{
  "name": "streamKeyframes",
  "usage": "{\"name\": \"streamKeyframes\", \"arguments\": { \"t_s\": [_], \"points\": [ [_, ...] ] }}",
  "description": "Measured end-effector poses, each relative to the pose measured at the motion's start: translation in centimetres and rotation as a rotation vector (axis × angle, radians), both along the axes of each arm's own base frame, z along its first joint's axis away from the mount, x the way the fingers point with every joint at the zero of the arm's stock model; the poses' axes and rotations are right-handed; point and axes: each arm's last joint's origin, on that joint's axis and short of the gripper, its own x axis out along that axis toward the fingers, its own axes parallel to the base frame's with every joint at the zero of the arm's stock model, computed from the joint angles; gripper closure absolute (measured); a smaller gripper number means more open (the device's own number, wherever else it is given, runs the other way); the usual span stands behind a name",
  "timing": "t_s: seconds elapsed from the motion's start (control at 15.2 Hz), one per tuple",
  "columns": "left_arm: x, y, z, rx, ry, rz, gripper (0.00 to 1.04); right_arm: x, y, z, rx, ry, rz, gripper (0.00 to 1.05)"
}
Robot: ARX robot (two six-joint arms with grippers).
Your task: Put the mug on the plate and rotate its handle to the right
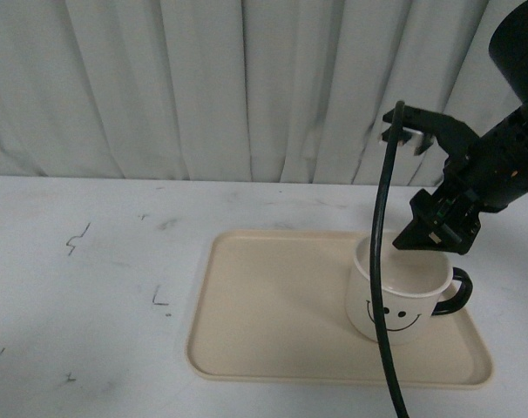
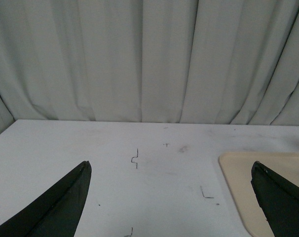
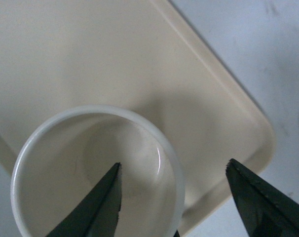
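Front view shows the cream-white mug (image 1: 399,296) standing upright on the right-hand part of the beige plate (image 1: 273,305), smiley face toward the camera and its black loop handle (image 1: 456,292) already pointing to the robot's right. The right gripper (image 1: 438,228) hangs just above the mug's rim on the handle side, touching nothing; a black cable (image 1: 382,261) drapes down in front of the mug. In the right wrist view the jaws are spread wide, one tip over the mug's open mouth (image 3: 97,177) and the other over the tray (image 3: 115,59) outside the wall, so the claw is released and empty. The left gripper (image 2: 171,197) is likewise spread open with nothing between its tips, over bare white table (image 2: 139,148) beside the tray's edge. The mug looks like glazed ceramic or enamel: rigid, fairly heavy for its size, smooth and probably slippery, and liable to chip if dropped. The wall is the natural place to pinch, one finger inside and one outside; the thin loop handle would likely twist in the jaws. Both parts of the task appear met.
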Motion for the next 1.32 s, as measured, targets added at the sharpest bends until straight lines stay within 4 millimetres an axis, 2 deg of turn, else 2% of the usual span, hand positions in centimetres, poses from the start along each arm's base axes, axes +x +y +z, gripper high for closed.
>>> {"name": "streamKeyframes", "arguments": {
  "t_s": [0.13,0.2,0.33,0.4,0.46,0.53,0.59,0.72,0.86,0.92,1.05,1.32],
  "points": [
    [0.0,0.0,0.0,0.0,0.0,0.0,0.07,-0.9,-0.4,2.7,0.09,-0.089,0.013,0.16],
    [0.0,0.0,0.0,0.0,0.0,0.0,0.07,-3.0,-1.2,6.8,0.258,-0.306,-0.006,0.07],
    [0.0,0.0,0.0,0.0,-0.001,0.0,0.07,-3.8,-1.2,9.7,0.324,-0.403,-0.01,0.06],
    [0.0,0.0,0.0,0.0,0.0,0.0,0.07,-3.6,-0.6,9.2,0.289,-0.594,-0.138,0.14],
    [0.0,0.0,0.0,0.0,0.0,0.0,0.07,-4.8,-0.8,7.0,0.271,-0.695,-0.358,0.25],
    [0.0,0.0,0.0,0.0,0.001,0.0,0.07,-7.4,-1.4,4.5,0.291,-0.755,-0.57,0.37],
    [0.0,0.0,0.0,0.0,0.001,0.002,0.07,-9.5,-2.7,4.2,0.343,-0.855,-0.712,0.5],
    [0.0,0.0,0.0,0.0,0.0,0.0,0.07,-13.2,-3.9,6.4,0.466,-1.018,-0.766,0.74],
    [0.0,0.0,0.0,0.0,0.0,0.0,0.07,-16.0,-4.1,4.2,0.462,-0.952,-0.764,0.97],
    [0.0,0.0,0.0,0.0,0.0,0.0,0.07,-17.4,-4.2,3.0,0.445,-0.909,-0.771,1.02],
    [0.0,0.0,0.0,0.0,0.0,0.0,0.07,-19.5,-5.5,3.3,0.461,-0.949,-0.777,1.03],
    [0.0,0.0,0.0,0.0,0.0,0.0,0.07,-23.1,-5.6,2.2,0.456,-0.933,-0.776,1.03]
  ]
}}
